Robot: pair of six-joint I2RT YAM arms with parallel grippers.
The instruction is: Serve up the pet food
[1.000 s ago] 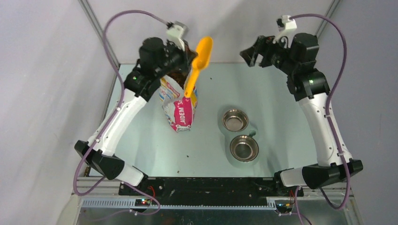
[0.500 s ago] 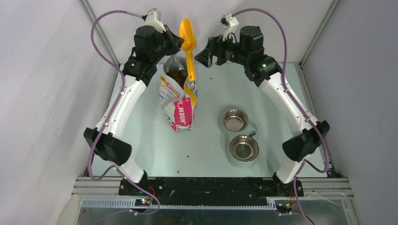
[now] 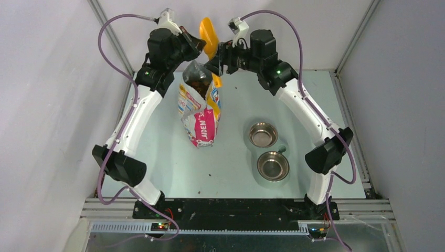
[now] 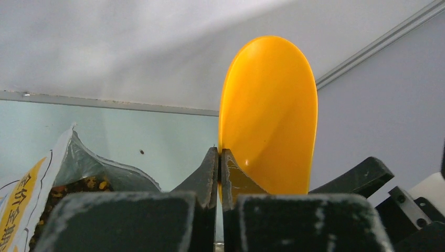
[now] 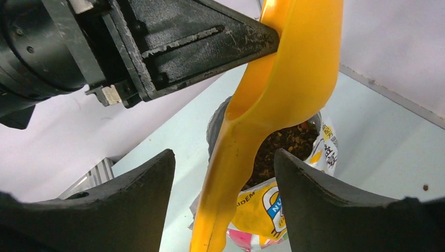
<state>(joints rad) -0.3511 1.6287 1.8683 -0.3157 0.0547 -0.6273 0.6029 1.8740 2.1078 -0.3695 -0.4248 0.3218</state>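
Bag (image 3: 202, 118) lettered "AIDEM" stands open; left gripper (image 4: 219, 163) pinches scoop (image 4: 268, 115), seemingly its rim; right gripper (image 5: 223, 157) gapes around handle (image 5: 218, 210).

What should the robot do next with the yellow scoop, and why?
Probably close the right end effector on the handle of the yellow scoop: its open fingers straddle that handle, while the left end effector pinches the wide end above the pet food.
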